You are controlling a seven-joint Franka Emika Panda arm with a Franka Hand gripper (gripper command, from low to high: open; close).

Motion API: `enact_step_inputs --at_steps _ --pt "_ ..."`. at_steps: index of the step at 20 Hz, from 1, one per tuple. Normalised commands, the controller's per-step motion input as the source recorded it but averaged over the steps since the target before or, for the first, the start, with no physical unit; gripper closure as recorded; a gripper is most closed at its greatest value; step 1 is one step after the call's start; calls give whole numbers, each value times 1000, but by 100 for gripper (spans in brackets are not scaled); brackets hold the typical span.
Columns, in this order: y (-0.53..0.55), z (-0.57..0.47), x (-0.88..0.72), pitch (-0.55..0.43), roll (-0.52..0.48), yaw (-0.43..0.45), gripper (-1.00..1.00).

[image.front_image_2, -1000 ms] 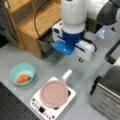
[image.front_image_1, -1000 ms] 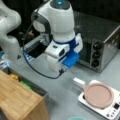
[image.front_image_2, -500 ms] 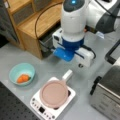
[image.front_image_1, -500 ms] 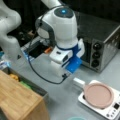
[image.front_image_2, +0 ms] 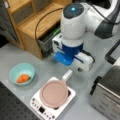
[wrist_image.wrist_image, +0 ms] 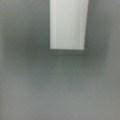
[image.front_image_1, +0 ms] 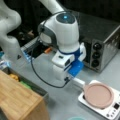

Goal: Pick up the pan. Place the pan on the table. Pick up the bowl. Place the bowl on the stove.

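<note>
The dusty-pink pan point(image.front_image_1: 98, 95) point(image.front_image_2: 54, 93) lies flat on the white stove point(image.front_image_1: 110, 110) point(image.front_image_2: 40, 106). Its short white handle point(image.front_image_1: 78, 82) point(image.front_image_2: 67, 74) points toward the arm. My gripper point(image.front_image_1: 68, 78) point(image.front_image_2: 71, 66) hangs directly over the handle's outer end, its fingers hidden under the hand's white and blue body. In the wrist view the handle's end point(wrist_image.wrist_image: 68, 25) lies over the grey table point(wrist_image.wrist_image: 60, 87), and no fingers show. The teal bowl point(image.front_image_2: 22, 73) with orange food point(image.front_image_2: 22, 78) stands on the table at a front view's left, away from the gripper.
A silver toaster oven point(image.front_image_1: 100, 50) point(image.front_image_2: 107, 97) stands close beside the stove. A light wooden block point(image.front_image_1: 20, 100) and a wooden shelf point(image.front_image_2: 37, 22) flank the arm on the other side. A black cable point(image.front_image_1: 40, 75) loops from the hand.
The arm has moved toward the stove and come down over the pan's handle. Pan and bowl have stayed where they were.
</note>
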Motion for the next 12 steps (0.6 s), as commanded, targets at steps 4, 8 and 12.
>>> enact_step_inputs --at_steps 4,8,12 --pt "-18 23 341 113 -12 84 -100" --pt "-1 -2 401 130 -5 96 -100" --pt "0 -26 368 150 -13 112 -100"
